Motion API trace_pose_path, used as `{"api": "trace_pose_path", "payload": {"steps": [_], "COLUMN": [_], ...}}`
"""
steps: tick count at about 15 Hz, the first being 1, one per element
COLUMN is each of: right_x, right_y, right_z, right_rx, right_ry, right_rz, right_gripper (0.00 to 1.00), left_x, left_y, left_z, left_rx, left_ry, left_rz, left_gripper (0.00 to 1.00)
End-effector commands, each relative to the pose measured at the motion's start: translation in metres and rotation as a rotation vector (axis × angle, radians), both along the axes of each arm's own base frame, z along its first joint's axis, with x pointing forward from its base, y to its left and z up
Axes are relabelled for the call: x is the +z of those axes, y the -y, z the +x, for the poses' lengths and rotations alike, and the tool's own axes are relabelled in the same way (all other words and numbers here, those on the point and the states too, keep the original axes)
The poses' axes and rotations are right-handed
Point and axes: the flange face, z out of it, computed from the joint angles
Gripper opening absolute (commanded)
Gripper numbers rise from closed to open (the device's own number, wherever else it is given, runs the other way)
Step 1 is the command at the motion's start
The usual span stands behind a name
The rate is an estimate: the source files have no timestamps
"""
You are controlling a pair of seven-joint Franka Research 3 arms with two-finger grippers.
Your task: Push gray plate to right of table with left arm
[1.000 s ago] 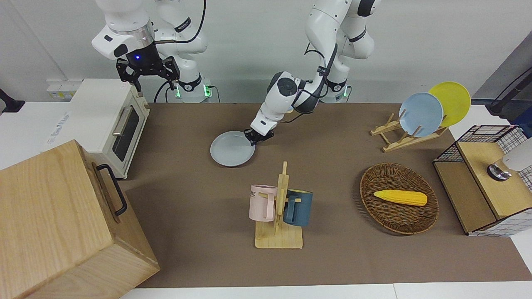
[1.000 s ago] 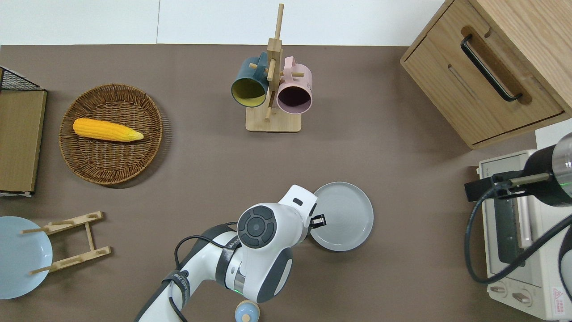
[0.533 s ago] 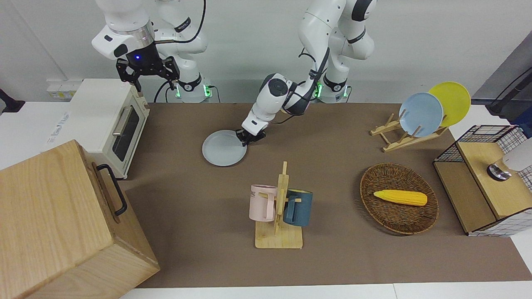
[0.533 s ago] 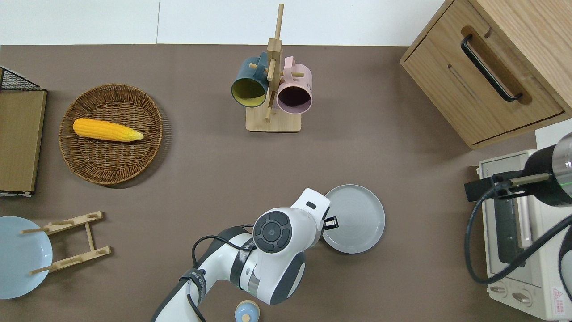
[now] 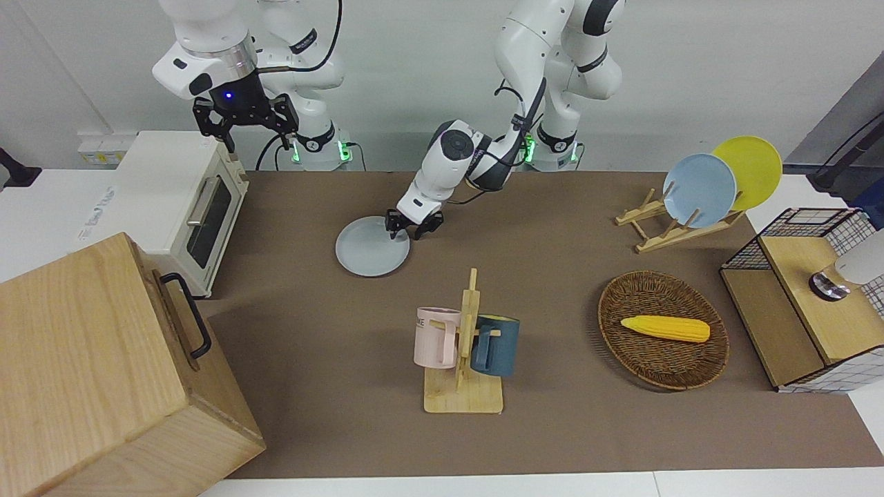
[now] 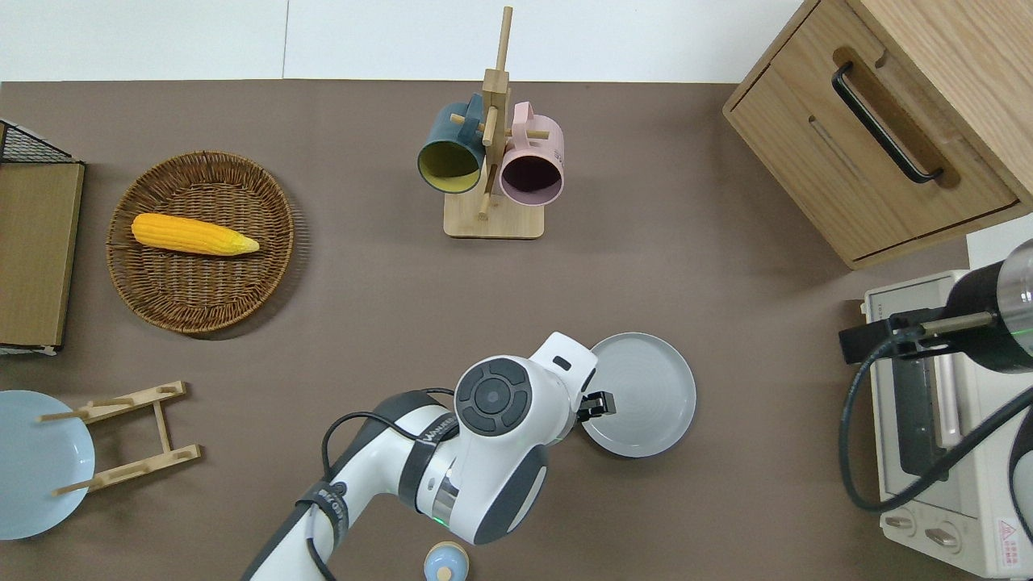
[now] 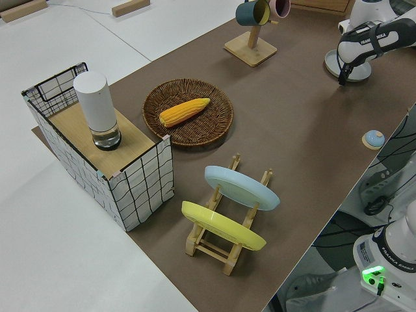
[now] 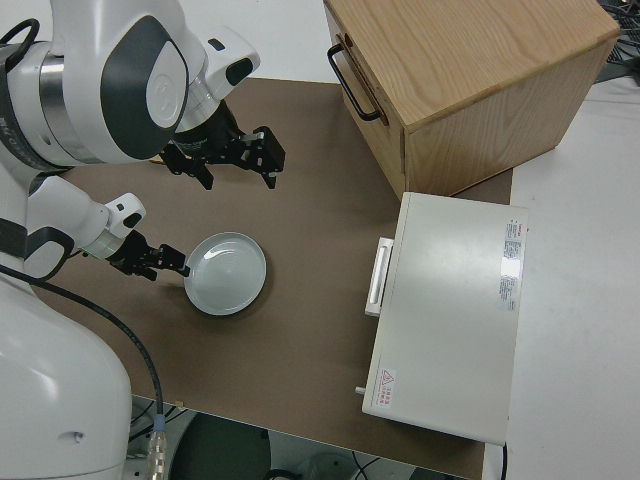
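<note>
The gray plate (image 5: 371, 247) (image 6: 646, 394) (image 8: 228, 273) lies flat on the brown table (image 5: 552, 428), nearer to the robots than the mug rack (image 5: 463, 393) and between it and the toaster oven (image 5: 179, 200). My left gripper (image 5: 406, 232) (image 6: 597, 403) (image 8: 165, 262) is low at the plate's rim, on the side toward the left arm's end. Its fingers look open and hold nothing. My right gripper (image 5: 245, 128) is parked, open and empty.
A wooden cabinet (image 5: 103, 366) and the toaster oven stand at the right arm's end. A wicker basket (image 5: 704, 366) with a corn cob, a plate rack (image 5: 663, 231) with a sky-blue and a yellow plate, and a wire shelf (image 5: 808, 297) stand at the left arm's end.
The left gripper pushed the gray plate toward the right arm's end; over the last half second the plate hardly moved. The gripper has turned at the rim and its fingers now look spread.
</note>
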Motion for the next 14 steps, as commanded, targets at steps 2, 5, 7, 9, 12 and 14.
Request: {"api": "trace_pose_path", "payload": {"steps": [2, 5, 7, 9, 12, 14], "right_x": [0.004, 0.004, 0.004, 0.004, 0.004, 0.004], "right_y": [0.003, 0.003, 0.003, 0.003, 0.003, 0.003], "right_z": [-0.004, -0.004, -0.004, -0.004, -0.004, -0.004], "right_rx": [0.002, 0.002, 0.002, 0.002, 0.002, 0.002], "right_ry": [-0.004, -0.004, -0.004, -0.004, -0.004, -0.004], "right_rz": [-0.011, -0.012, -0.011, -0.012, -0.011, -0.011], "right_gripper": [0.996, 0.996, 0.996, 0.996, 0.996, 0.996], "left_x": [0.049, 0.078, 0.095, 0.108, 0.129, 0.146], "left_y": [-0.061, -0.116, -0.149, -0.174, -0.210, -0.231], "left_z": [0.020, 0.036, 0.042, 0.046, 0.057, 0.061], "left_rx": [-0.062, -0.111, -0.138, -0.151, -0.104, -0.084], "left_ry": [-0.024, -0.053, -0.048, -0.021, 0.023, 0.054], "left_rz": [0.043, 0.055, 0.094, 0.174, 0.214, 0.212], "left_gripper": [0.99, 0.99, 1.00, 1.00, 1.00, 1.00]}}
